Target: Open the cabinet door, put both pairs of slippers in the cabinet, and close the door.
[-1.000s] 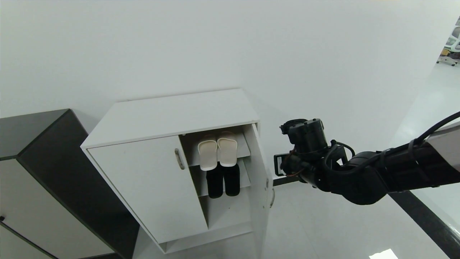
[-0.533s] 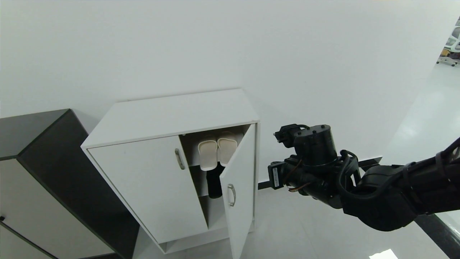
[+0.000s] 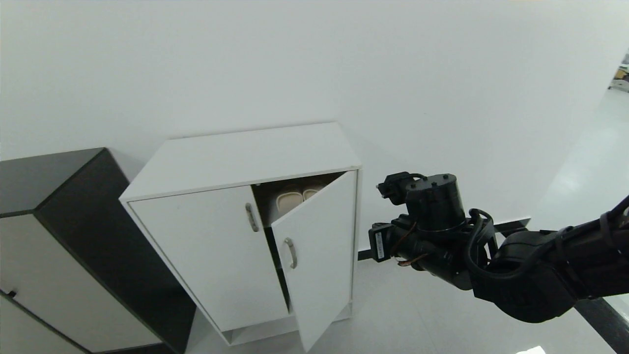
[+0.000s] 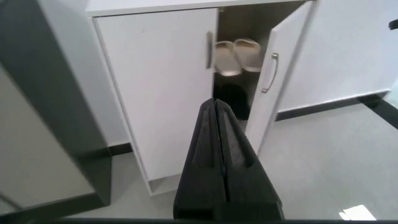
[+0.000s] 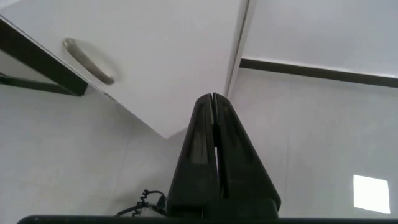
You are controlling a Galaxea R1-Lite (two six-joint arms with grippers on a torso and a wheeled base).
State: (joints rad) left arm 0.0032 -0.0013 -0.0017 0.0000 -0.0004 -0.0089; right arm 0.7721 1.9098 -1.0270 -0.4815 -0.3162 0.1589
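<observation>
A plain white wall and a pale glossy floor are seen behind a white cabinet [image 3: 245, 157], beside which a dark cabinet [image 3: 59, 196] stands. The right door [image 3: 319, 246] is left partly ajar, hinged at the cabinet's right edge. Both pairs are stowed inside: the beige slippers [image 4: 237, 55] on an upper shelf and the black slippers [image 4: 231, 102] on the shelf beneath.

The left gripper [image 4: 217, 109] is pressed shut with nothing held, well apart from the cabinet. The right gripper [image 5: 216, 109] is also closed and empty, held low near the door's outer face; contact cannot be made out.

The door is judged to be a stiff, light panel that swings easily. No grasp should be needed: a flat push on the outer face near the metal handle [image 3: 291, 253], far from the hinges, should suffice.

A small white label [image 3: 380, 244] is fixed to the right wrist; its print cannot be read.
</observation>
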